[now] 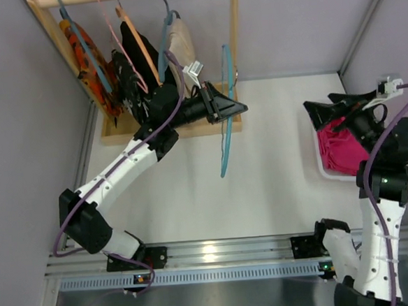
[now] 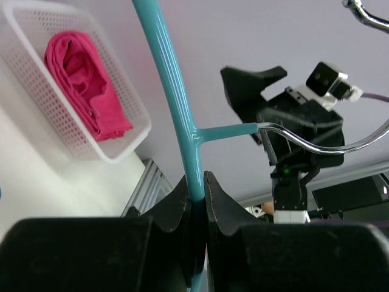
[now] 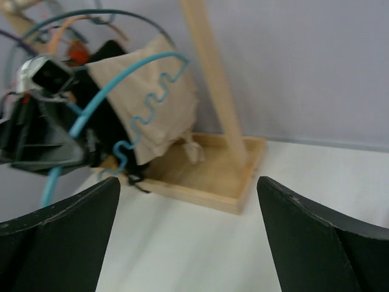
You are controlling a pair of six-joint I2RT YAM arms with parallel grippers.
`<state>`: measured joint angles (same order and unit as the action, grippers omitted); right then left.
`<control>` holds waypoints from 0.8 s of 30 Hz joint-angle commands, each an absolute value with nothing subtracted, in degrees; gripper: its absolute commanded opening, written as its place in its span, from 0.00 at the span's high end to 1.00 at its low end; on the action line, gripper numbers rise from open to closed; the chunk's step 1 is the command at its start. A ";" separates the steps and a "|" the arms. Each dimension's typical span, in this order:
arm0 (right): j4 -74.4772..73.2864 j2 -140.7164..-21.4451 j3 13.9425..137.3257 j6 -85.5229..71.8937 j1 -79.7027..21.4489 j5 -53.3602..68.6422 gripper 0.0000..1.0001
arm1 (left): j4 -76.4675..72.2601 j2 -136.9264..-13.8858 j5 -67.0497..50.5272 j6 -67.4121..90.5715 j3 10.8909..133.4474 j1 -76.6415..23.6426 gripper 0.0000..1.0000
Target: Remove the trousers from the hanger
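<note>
My jaws are black on both sides. The hanger (image 2: 175,91) is glossy teal with a silver metal hook (image 2: 316,146). The trousers (image 2: 85,85) are a plain magenta pink, and the basket (image 2: 27,67) is white plastic, perforated all over with small holes. The table (image 1: 276,190) is white and the walls (image 1: 286,21) are a pale lilac grey. The rack (image 1: 236,39) is light, unpainted wood. On it, one garment (image 1: 85,60) is orange with a dark pattern, another (image 1: 125,78) is black with a pale speckled print, and a cloth (image 3: 164,97) is plain beige. My arms (image 1: 121,169) are white with black joints, and the cable (image 1: 373,162) is purple.
</note>
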<state>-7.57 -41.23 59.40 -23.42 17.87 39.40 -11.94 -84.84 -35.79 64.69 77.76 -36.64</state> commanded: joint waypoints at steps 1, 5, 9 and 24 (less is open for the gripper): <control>-3.00 -42.53 59.15 -33.03 5.85 36.66 0.05 | -19.77 -82.88 -30.95 65.13 82.78 -37.18 1.00; -1.06 -45.35 59.85 -36.38 -7.01 32.44 0.10 | -19.69 -83.93 -29.54 65.21 84.28 -37.35 1.00; -0.53 -48.25 59.86 -35.86 -20.45 26.03 0.13 | -19.60 -85.43 -29.27 65.13 85.25 -37.88 1.00; 2.55 -54.75 60.73 -34.45 -36.21 17.06 0.36 | -19.60 -88.94 -29.09 65.30 88.24 -39.46 1.00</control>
<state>0.49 -53.58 57.58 -35.68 -34.33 21.23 -13.91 -89.17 -29.89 65.54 84.77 -39.03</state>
